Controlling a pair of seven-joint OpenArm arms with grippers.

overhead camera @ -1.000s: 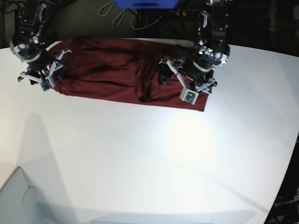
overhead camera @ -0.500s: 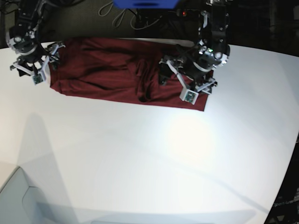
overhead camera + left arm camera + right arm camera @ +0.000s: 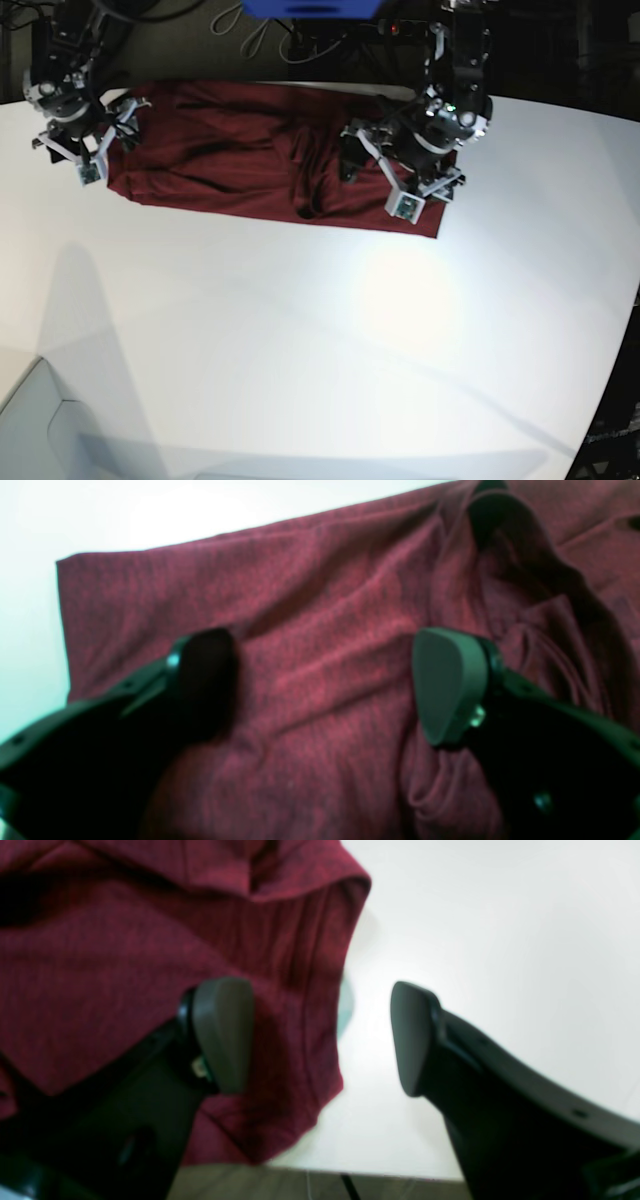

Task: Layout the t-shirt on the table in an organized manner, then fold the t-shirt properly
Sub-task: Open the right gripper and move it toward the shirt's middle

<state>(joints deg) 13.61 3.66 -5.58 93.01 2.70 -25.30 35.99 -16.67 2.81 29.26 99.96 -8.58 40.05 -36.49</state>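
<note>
Layout step; t-shirt (image 3: 250, 165) bunched mid-body on table (image 3: 320, 350); left gripper (image 3: 320, 685) and right gripper (image 3: 320, 1035) both agape (empty); next: pinch edges, spread flat.

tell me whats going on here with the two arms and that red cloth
A two-armed robot is working on a maroon t-shirt lying as a long, wrinkled band at the far side of the white table. The left gripper hangs open over one end, the right gripper open at the other end's edge. Neither holds cloth, and a bunched ridge crosses the middle.
</note>
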